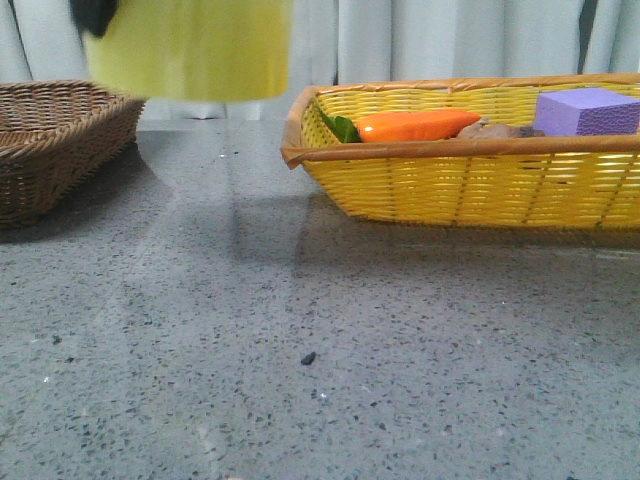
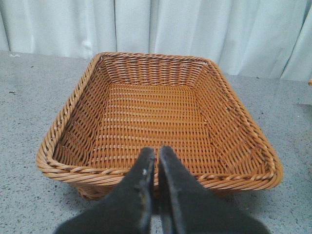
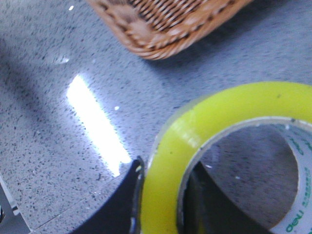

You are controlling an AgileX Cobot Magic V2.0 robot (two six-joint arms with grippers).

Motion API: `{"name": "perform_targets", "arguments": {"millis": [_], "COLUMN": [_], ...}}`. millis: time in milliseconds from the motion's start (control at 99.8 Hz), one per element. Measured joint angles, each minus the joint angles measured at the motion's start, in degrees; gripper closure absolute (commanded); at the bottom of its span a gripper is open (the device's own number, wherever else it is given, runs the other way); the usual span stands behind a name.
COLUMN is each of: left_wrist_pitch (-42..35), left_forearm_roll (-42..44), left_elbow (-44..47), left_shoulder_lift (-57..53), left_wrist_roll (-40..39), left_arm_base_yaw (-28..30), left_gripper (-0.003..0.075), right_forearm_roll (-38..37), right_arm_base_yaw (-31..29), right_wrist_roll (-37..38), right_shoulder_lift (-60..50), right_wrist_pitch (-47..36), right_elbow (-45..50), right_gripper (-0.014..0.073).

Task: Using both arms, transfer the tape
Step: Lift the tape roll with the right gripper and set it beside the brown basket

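Note:
The yellow tape roll (image 1: 190, 48) hangs in the air at the top left of the front view, close to the camera and blurred, with a black gripper part (image 1: 95, 14) at its upper left. In the right wrist view my right gripper (image 3: 163, 195) is shut on the tape's wall (image 3: 204, 122), one finger outside and one inside the white core with green letters. My left gripper (image 2: 157, 158) is shut and empty, its tips just at the near rim of the brown wicker basket (image 2: 73, 117).
The brown basket (image 1: 40, 150) stands at the left, and its corner shows in the right wrist view (image 3: 161, 24). A yellow basket (image 1: 470, 180) at the right holds an orange carrot (image 1: 415, 125) and a purple foam block (image 1: 585, 112). Grey speckled tabletop lies between them.

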Motion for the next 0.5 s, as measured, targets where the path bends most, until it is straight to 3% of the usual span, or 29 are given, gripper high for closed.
{"name": "perform_targets", "arguments": {"millis": [501], "left_wrist_pitch": [0.0], "left_forearm_roll": [0.0], "left_elbow": [0.0], "left_shoulder_lift": [0.0], "left_wrist_roll": [0.0], "left_arm_base_yaw": [0.0], "left_gripper": [0.0741], "right_forearm_roll": [-0.1], "right_arm_base_yaw": [0.5], "right_wrist_roll": [0.0], "right_shoulder_lift": [7.3], "right_wrist_pitch": [-4.0], "right_elbow": [0.0], "right_gripper": [0.0654]}}
